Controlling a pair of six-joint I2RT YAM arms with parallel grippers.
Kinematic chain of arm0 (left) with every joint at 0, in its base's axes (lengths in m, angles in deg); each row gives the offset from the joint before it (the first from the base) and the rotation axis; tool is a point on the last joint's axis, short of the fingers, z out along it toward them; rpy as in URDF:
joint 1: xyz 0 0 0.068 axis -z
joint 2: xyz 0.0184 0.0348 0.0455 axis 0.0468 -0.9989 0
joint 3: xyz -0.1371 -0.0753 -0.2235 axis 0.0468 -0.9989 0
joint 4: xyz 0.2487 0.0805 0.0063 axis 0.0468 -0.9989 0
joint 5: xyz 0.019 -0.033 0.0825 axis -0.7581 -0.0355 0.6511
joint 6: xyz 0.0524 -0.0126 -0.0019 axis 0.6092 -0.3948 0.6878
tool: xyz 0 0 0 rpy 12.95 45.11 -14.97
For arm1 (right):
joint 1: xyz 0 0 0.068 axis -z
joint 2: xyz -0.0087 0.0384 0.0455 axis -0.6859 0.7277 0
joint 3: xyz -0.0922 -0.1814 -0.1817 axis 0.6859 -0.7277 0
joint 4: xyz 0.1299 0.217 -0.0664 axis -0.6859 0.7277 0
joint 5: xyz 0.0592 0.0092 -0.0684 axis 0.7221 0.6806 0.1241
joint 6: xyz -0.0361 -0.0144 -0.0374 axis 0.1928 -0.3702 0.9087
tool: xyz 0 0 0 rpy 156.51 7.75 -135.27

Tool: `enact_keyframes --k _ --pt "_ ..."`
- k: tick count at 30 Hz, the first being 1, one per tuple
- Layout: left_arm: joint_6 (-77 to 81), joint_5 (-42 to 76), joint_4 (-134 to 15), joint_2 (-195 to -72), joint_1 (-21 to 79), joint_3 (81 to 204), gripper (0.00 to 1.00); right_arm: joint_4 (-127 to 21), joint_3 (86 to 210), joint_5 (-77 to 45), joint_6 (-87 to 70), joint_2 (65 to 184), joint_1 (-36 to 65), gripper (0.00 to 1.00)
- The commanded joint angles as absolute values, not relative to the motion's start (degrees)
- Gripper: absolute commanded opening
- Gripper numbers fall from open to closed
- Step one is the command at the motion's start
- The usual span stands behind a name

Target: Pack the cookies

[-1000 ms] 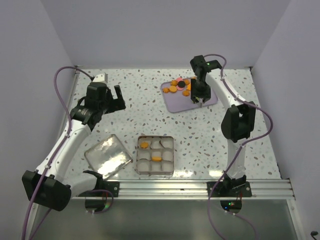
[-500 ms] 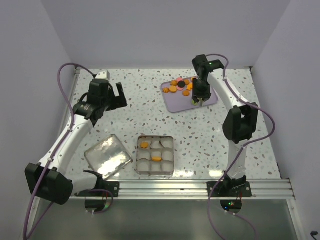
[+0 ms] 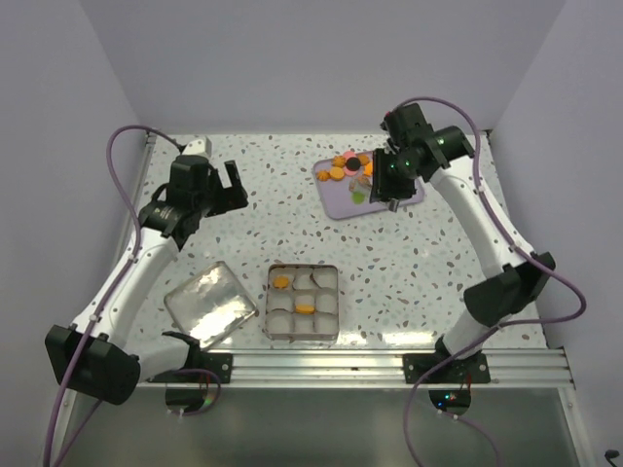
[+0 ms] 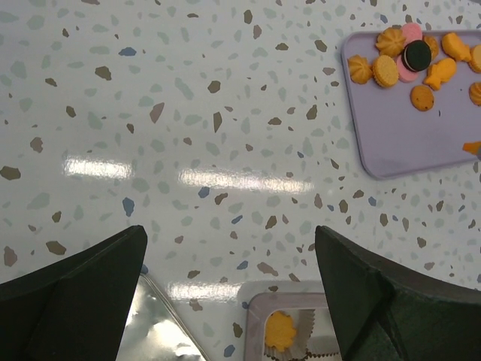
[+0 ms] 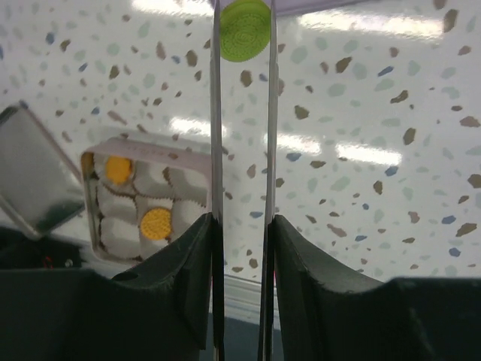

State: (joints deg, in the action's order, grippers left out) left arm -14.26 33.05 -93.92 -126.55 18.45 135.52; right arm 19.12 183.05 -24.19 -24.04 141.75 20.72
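At the far right of the table [image 3: 263, 165]: one lavender tray [image 3: 336, 206], bearing a heap of loose cookies [image 3: 343, 166] along its far edge, mostly orange, with two pink and one dark round among them. Right gripper [image 3: 362, 193]: poised above the tray's near part, fingers drawn close and pinching one green cookie [image 5: 244, 28] flat between the tips; that cookie was clear of the tray. Near centre of the table: one square tin [image 3: 303, 336] lined with white paper cups [image 3: 281, 324] in a three-by-three grid, two cups each holding an orange cookie [image 3: 280, 282], one in the far-left cup and one in the middle cup. Just left of the tin: one silver lid [image 3: 209, 304], lying flat at an angle. Left gripper [image 4: 229, 233]: spread wide and holding nothing, raised over bare table at the far left, well apart from tray, tin and lid.
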Motion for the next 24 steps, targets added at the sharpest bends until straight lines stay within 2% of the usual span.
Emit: enact_keyframes --k 1,8,18,24 --pt "-15.78 31.61 -90.87 -123.87 18.15 133.99 1.00 17.96 178.44 -18.86 -26.24 133.86 14.84 0.35" --pt "-16.40 30.73 -90.87 -122.55 18.15 132.76 1.00 14.71 167.44 -14.54 -31.24 124.63 7.72 0.35" --pt "-16.75 29.59 -90.61 -121.85 18.15 131.71 1.00 13.22 156.55 -12.61 -33.09 118.73 0.69 0.36" --pt "-15.96 29.85 -91.05 -121.41 18.15 131.35 1.00 12.68 155.74 -13.75 -34.15 118.81 -0.11 0.40"
